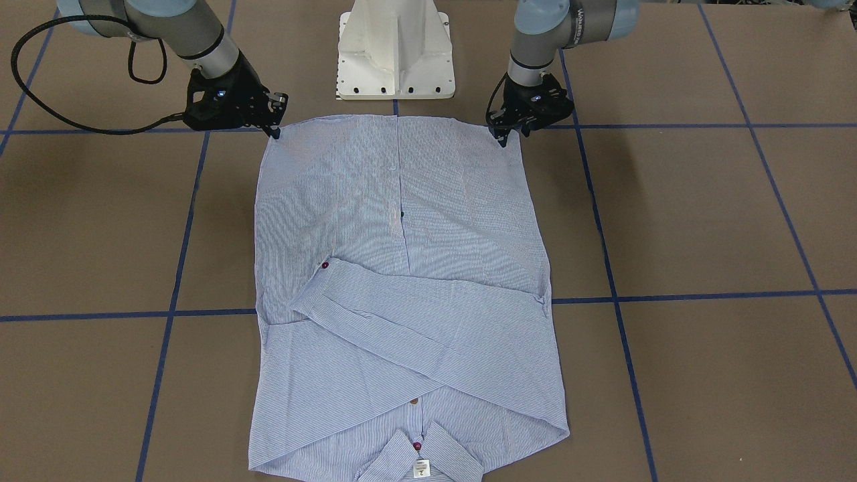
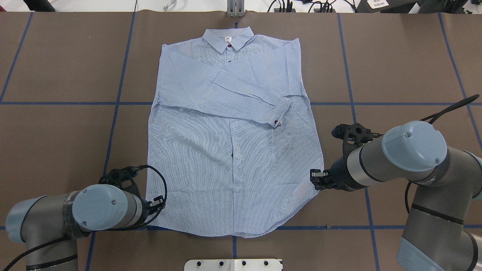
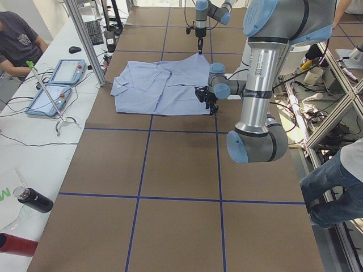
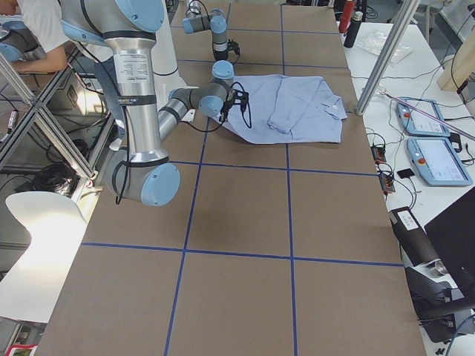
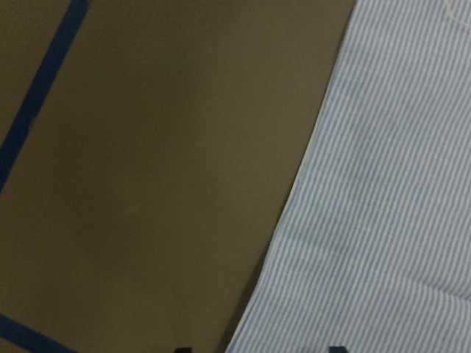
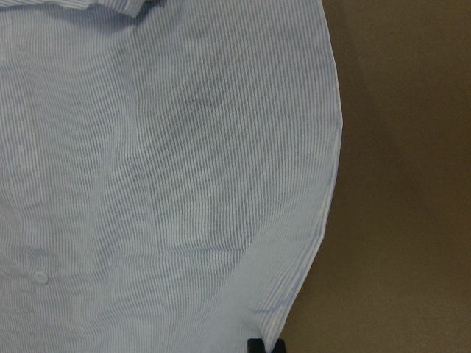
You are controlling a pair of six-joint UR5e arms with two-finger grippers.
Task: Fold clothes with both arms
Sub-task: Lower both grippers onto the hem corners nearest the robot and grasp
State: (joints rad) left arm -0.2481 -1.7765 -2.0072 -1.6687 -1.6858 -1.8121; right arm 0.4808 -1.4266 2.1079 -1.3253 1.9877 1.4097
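Light blue striped button-up shirt [image 2: 233, 158] spread flat, front up, on a brown table [image 2: 56, 131] marked with blue tape.
Its collar points away from the robot, and a sleeve is folded across the chest. The left gripper [image 1: 512, 134] is at one hem corner, fingers spread with the shirt's edge between them. The right gripper [image 1: 274, 130] is at the other hem corner, gripping it.

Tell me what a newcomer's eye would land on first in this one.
The striped shirt lies flat in the middle of the table, collar away from the robot, with a sleeve folded across its chest. The left gripper and the right gripper are at the hem's two near corners, one on each side.
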